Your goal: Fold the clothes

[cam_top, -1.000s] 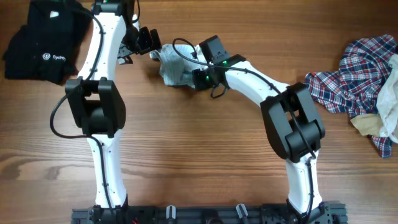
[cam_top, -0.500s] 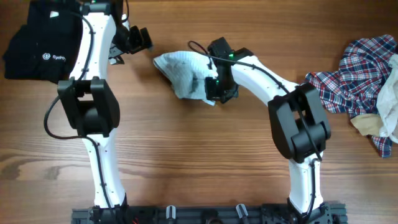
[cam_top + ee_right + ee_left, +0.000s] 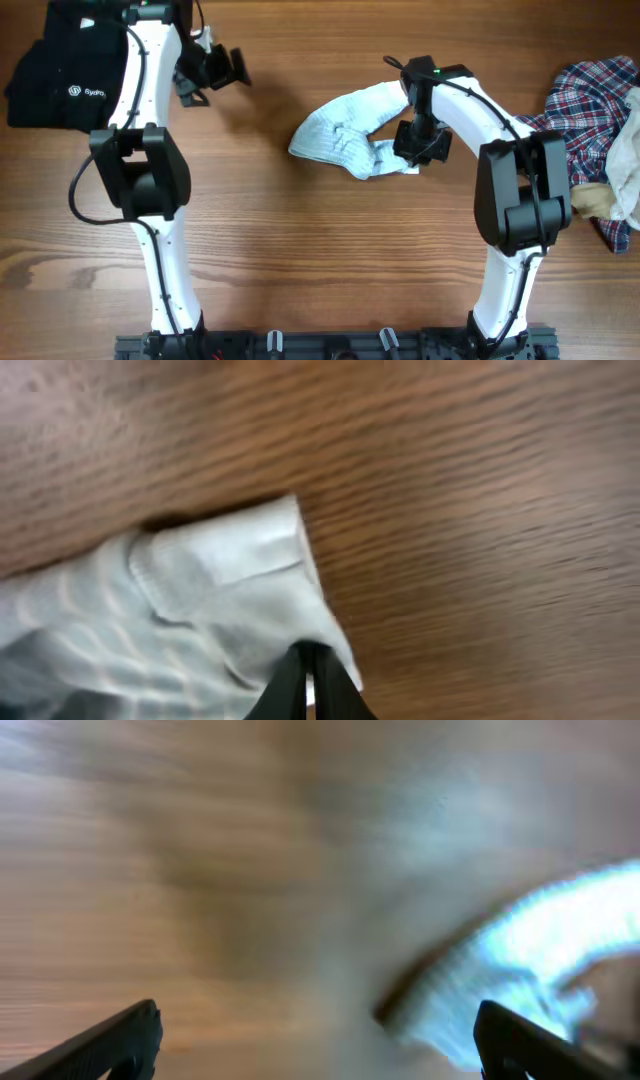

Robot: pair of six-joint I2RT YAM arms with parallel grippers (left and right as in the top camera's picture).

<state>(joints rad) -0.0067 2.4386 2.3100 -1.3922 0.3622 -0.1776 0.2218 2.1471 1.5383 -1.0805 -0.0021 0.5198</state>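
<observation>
A light grey-white striped garment (image 3: 350,130) lies bunched on the wooden table near the middle. My right gripper (image 3: 410,150) is shut on its right edge; in the right wrist view the cloth (image 3: 200,620) is pinched between the closed fingers (image 3: 312,678). My left gripper (image 3: 232,68) is open and empty, well to the left of the garment; its wide-spread fingers (image 3: 320,1040) show in the blurred left wrist view with the pale cloth (image 3: 540,960) at the right.
A folded black shirt (image 3: 65,65) lies at the back left. A pile of plaid and beige clothes (image 3: 590,130) sits at the right edge.
My right gripper dragged the pale garment from the back centre-left toward the right and nearer. My left gripper hardly moved, staying open.
</observation>
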